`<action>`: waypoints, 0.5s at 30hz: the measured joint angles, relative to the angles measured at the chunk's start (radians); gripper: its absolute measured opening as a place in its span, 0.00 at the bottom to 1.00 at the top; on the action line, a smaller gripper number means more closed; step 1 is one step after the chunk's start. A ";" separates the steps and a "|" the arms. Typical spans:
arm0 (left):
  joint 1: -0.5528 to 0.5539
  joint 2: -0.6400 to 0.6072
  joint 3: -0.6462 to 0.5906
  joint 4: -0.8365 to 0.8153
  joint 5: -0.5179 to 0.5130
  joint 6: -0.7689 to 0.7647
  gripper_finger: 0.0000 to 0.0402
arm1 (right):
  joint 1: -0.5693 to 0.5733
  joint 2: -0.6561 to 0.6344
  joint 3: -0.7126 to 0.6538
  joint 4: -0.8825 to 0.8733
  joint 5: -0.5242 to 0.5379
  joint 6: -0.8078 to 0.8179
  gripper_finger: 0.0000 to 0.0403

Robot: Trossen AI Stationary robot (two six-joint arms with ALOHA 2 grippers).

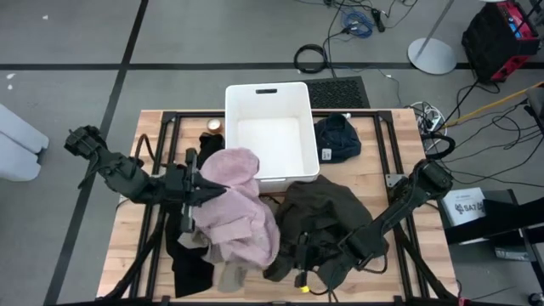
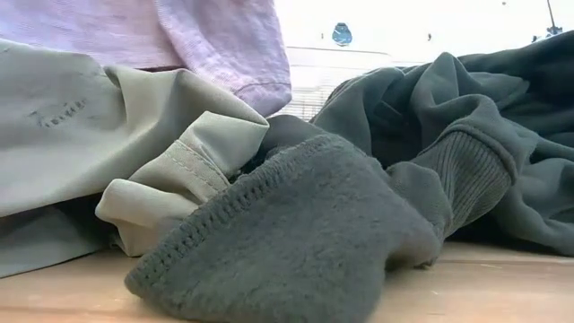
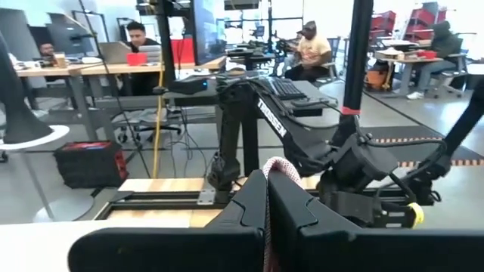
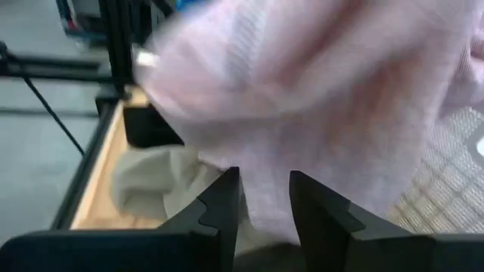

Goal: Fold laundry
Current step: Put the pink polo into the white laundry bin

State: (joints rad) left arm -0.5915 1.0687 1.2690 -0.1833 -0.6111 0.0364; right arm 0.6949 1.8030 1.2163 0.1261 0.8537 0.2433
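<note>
Only the left (image 3: pixel 266 198) gripper pinches the pink garment (image 1: pixel 238 208) between its fingers; uneven tension could slip it free.

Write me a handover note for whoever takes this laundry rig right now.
The left end effector is shut on the pink garment at mid-table.
The right end effector is partly open near the same garment's front edge.
The olive-grey garment is heaped to its right. The beige garment and black garment lie underneath, and the navy garment is beside the white bin.
Done: nothing folded.
Left: fold the pink one, then the rest.
</note>
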 joint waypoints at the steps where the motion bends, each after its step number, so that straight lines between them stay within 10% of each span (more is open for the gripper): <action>1: 0.005 0.000 0.000 0.001 0.000 0.000 0.01 | 0.000 0.000 -0.015 0.035 0.004 -0.016 0.26; 15: 0.051 0.000 0.000 0.006 0.000 -0.002 0.01 | -0.077 0.125 -0.075 0.307 -0.098 -0.008 0.26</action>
State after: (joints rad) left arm -0.5407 1.0683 1.2690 -0.1770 -0.6113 0.0345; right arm 0.6179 1.9276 1.1416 0.4333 0.7559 0.2348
